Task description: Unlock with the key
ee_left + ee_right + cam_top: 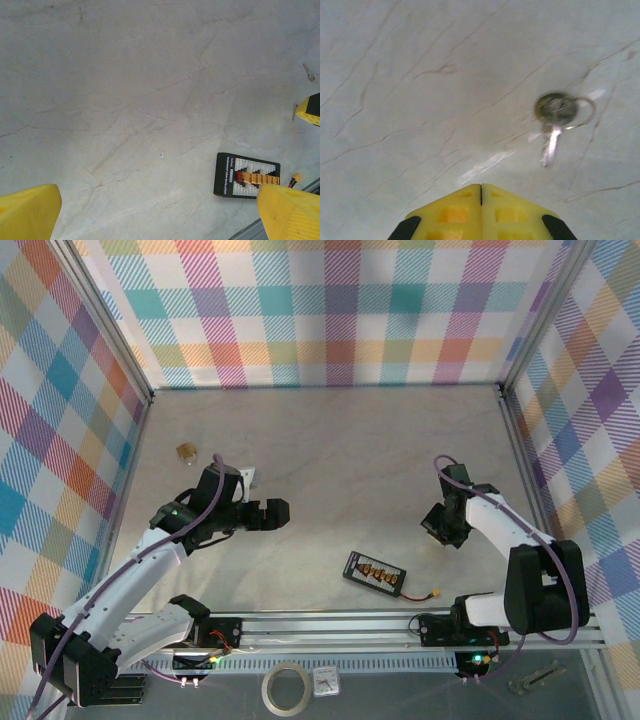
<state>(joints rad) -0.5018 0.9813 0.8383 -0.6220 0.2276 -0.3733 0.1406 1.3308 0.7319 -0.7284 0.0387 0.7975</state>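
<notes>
Key (553, 116) lies ahead of the closed right gripper (481, 194), apart

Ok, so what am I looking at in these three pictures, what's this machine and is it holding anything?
A robot: left arm and right arm, bolted to a table. One picture looks down from above; the other two come from cameras on each wrist. The left tool is open and empty. The right tool is shut, holding nothing; the key lies on the table just ahead of it. A small brass lock, it seems, and a black board also lie there.
</notes>
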